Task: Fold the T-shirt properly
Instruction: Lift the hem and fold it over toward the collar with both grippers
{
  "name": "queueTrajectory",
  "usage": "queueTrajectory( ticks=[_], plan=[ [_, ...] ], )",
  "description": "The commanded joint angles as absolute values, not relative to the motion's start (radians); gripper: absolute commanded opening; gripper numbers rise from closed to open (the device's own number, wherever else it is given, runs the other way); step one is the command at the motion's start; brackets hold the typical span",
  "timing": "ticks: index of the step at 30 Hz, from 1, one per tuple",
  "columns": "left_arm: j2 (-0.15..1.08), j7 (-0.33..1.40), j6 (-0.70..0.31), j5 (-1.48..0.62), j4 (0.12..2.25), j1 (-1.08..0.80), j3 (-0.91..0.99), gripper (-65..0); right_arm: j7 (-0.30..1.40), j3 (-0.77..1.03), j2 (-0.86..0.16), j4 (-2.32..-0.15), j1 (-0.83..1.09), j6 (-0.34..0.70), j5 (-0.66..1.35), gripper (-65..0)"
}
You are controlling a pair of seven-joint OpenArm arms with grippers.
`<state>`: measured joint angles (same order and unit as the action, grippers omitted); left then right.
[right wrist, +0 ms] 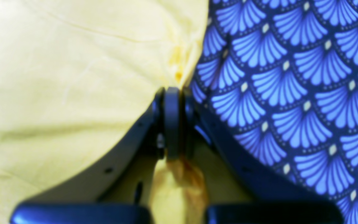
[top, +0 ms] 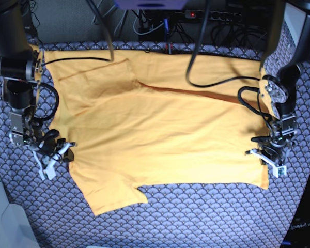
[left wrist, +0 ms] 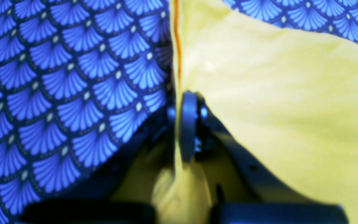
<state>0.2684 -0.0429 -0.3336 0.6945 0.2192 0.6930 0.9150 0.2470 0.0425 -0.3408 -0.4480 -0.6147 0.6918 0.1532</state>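
The yellow-orange T-shirt (top: 160, 134) lies spread wide across the table, with one sleeve (top: 113, 194) pointing toward the front edge and a folded layer along its far side. My left gripper (top: 264, 155) is at the shirt's right edge. In the left wrist view that gripper (left wrist: 186, 99) is shut on the T-shirt (left wrist: 291, 93), with fabric bunched between its fingers. My right gripper (top: 62, 151) is at the shirt's left edge. The right wrist view shows it (right wrist: 172, 91) shut on the T-shirt (right wrist: 57, 77) hem, a wad of cloth pinched behind the tips.
A blue-grey scallop-patterned cloth (top: 196, 222) covers the table under the shirt. Black cables (top: 212, 82) hang from above and trail over the shirt's far part. A power strip (top: 217, 14) and more wires sit behind the table. A pale surface (top: 0, 217) borders the front left.
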Motion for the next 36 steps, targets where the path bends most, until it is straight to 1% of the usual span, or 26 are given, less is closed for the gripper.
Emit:
queueTrajectory(
  ticks=[1, 3, 6, 10, 15, 17, 22, 25, 32, 36],
  plan=[
    [0.28, -0.005, -0.328, 0.7, 0.232, 0.716, 0.915, -65.0, 0.24, 0.042, -0.358, -0.463, -0.642, 0.698, 0.154, -65.0],
    [0.283, 0.025, -0.329, 0.7, 0.249, 0.717, 0.915, -65.0, 0.24, 0.042, -0.358, -0.463, -0.642, 0.698, 0.154, -65.0],
    [0.275, 0.07, -0.34, 0.7, 0.34, 0.716, 0.915, -65.0, 0.242, 0.044, -0.358, -0.483, -0.641, 0.698, 0.156, -65.0],
    [0.242, 0.154, -0.346, 0.7, 0.484, 0.699, 0.915, -65.0, 0.288, 0.051, -0.357, -0.638, -0.57, 0.698, 0.157, -65.0],
    [0.188, 0.236, -0.484, 0.7, 0.679, 0.654, 0.915, -65.0, 0.377, 0.053, -0.352, -0.892, -0.46, 0.698, 0.157, -65.0],
    [0.156, 0.271, -0.518, 0.702, 0.769, 0.63, 0.911, -65.0, 0.41, 0.053, -0.352, -0.989, -0.418, 0.698, 0.157, -65.0],
    [0.097, 0.334, -0.567, 0.71, 0.932, 0.582, 0.909, -65.0, 0.487, 0.054, -0.352, -1.171, -0.329, 0.698, 0.157, -65.0],
    [0.096, 0.363, -0.596, 0.702, 0.987, 0.561, 0.912, -65.0, 0.522, 0.062, -0.352, -1.274, -0.271, 0.698, 0.157, -65.0],
    [0.097, 0.423, -0.69, 0.7, 1.106, 0.501, 0.915, -65.0, 0.582, 0.174, -0.351, -1.508, -0.127, 0.698, 0.159, -65.0],
    [0.076, 0.423, -0.698, 0.7, 1.181, 0.455, 0.915, -65.0, 0.585, 0.202, -0.34, -1.603, -0.042, 0.698, 0.159, -65.0]
  ],
)
